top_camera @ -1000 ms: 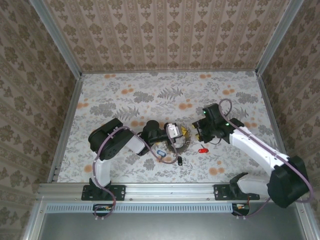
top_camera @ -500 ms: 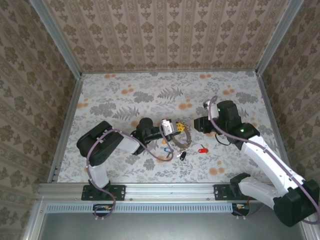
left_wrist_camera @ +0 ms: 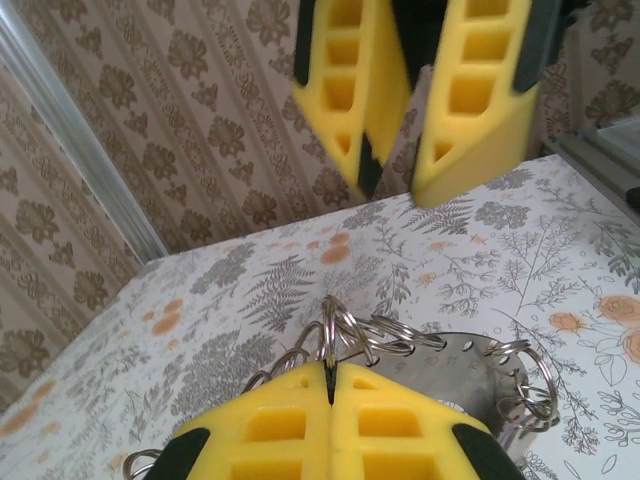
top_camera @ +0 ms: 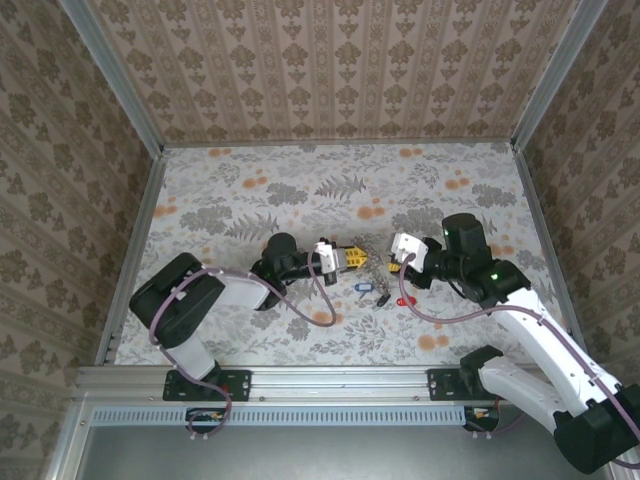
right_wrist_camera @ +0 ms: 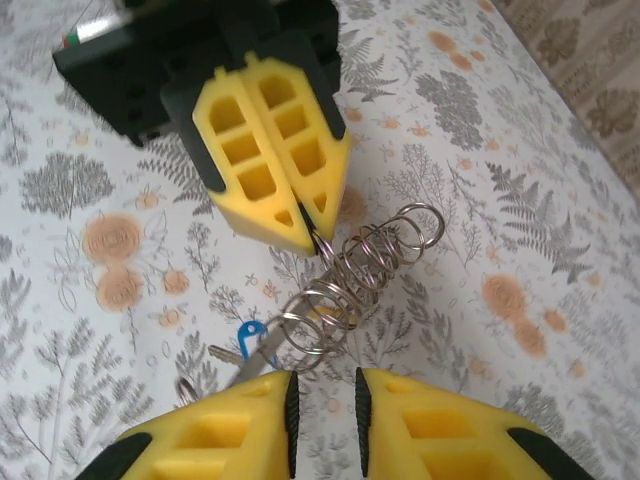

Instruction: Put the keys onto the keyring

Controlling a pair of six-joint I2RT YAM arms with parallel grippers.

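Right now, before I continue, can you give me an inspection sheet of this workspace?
Surface: floral table, flat.
Job's things: keyring held at one end; blue key, black key hanging on it; red key on the table near it.
Clutter: nothing seen.
Grippers: left gripper shut on keyring; right gripper narrowly open close by.
Cables: a cable loops along each arm.
Surroundings: patterned walls, metal frame.

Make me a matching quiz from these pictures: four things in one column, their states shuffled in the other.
A left gripper
B right gripper
C keyring
D red key

1 lying loose on the table
2 jaws slightly apart, nothing between
3 held at one end, coils bunched
4 shut on the keyring

Pairs: A4, B2, C3, D1
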